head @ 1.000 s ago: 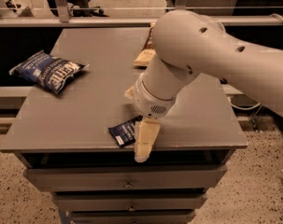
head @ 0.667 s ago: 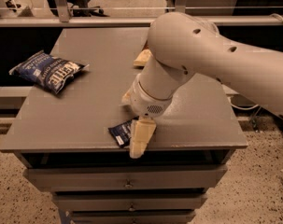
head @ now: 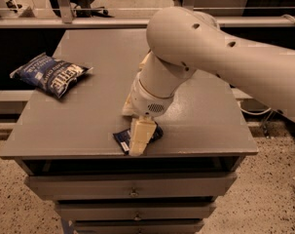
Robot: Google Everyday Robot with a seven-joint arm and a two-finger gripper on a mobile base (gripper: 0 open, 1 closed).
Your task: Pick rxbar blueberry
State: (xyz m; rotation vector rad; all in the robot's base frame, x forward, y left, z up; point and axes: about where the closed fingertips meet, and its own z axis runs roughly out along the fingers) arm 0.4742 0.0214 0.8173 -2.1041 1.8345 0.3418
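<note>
The rxbar blueberry is a small flat dark navy wrapper with white text, lying near the front edge of the grey table. My gripper hangs down from the big white arm right over the bar's middle and covers it. Both cream fingers show, one reaching down to the table's front edge. Only the bar's left end and a sliver at the right show.
A larger crinkled blue chip bag with white lettering lies at the table's left edge. A tan object is partly hidden behind the arm. Drawers sit below the table front. Rails and a floor lie behind.
The gripper has shifted slightly left and lower over the bar. The bar and the chip bag have not moved.
</note>
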